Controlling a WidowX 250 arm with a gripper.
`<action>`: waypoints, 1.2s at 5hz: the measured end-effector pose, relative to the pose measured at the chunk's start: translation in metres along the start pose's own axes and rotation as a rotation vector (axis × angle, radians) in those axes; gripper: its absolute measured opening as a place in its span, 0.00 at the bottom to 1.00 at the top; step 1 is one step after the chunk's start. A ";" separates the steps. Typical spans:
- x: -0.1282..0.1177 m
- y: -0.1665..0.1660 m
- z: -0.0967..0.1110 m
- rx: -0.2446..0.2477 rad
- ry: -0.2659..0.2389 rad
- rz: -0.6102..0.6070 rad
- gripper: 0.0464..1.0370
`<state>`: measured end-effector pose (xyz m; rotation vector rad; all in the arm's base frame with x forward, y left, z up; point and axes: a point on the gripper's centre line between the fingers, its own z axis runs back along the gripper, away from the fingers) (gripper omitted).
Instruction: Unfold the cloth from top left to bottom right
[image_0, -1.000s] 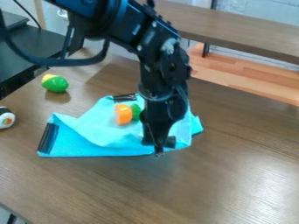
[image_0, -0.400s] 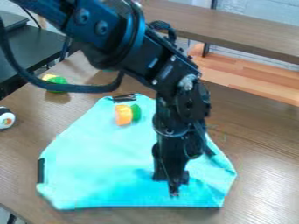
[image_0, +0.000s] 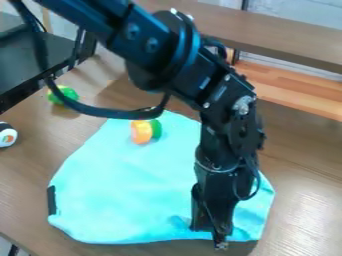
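Cloth (image_0: 120, 180) spread wider than before, hand (image_0: 217, 236) farther toward camera

Illumination: bright. Broad, pale glare occupies the right side of the surface (image_0: 307, 210). The cloth (image_0: 113, 175) appears bright, with a dark shadow along its near edge. Highlights mark the robot arm (image_0: 175, 50). Soft shadow adjoins the green-and-yellow toy (image_0: 69, 93).
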<state>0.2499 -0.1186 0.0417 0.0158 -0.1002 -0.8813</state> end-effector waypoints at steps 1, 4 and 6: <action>0.005 -0.009 -0.001 -0.124 0.004 -0.013 0.02; 0.005 0.025 0.056 -0.271 -0.080 -0.007 0.72; -0.021 0.109 0.125 -0.180 -0.141 0.099 0.96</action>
